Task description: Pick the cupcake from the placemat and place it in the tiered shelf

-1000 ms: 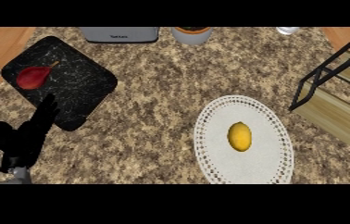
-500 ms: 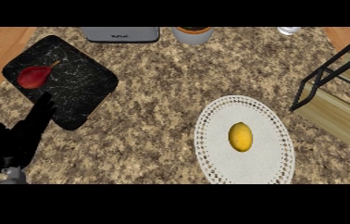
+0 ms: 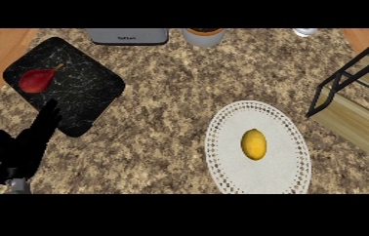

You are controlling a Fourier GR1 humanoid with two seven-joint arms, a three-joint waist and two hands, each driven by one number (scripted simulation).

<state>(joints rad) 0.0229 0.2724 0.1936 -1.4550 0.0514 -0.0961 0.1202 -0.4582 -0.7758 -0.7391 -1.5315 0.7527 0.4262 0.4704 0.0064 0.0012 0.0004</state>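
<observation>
Now the left hand (image 3: 29, 145) rests at about 8 o'clock, its fingers (image 3: 48, 114) straight and open, holding nothing. The fingertips lie over the near edge of a black mat (image 3: 79, 84). A red pear (image 3: 36, 80) sits on that mat at 10 o'clock. A yellow, lemon-like thing (image 3: 253, 143) lies in the middle of the white lacy placemat (image 3: 277, 174) at 5 o'clock. The tiered shelf (image 3: 346, 98) stands at 3 o'clock on the speckled tabletop (image 3: 173, 113).

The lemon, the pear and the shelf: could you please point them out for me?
lemon (image 3: 253, 144), head view, middle of the fruit on the white placemat.
pear (image 3: 34, 81), head view, its red body on the black mat.
shelf (image 3: 333, 84), head view, black frame bar.
</observation>
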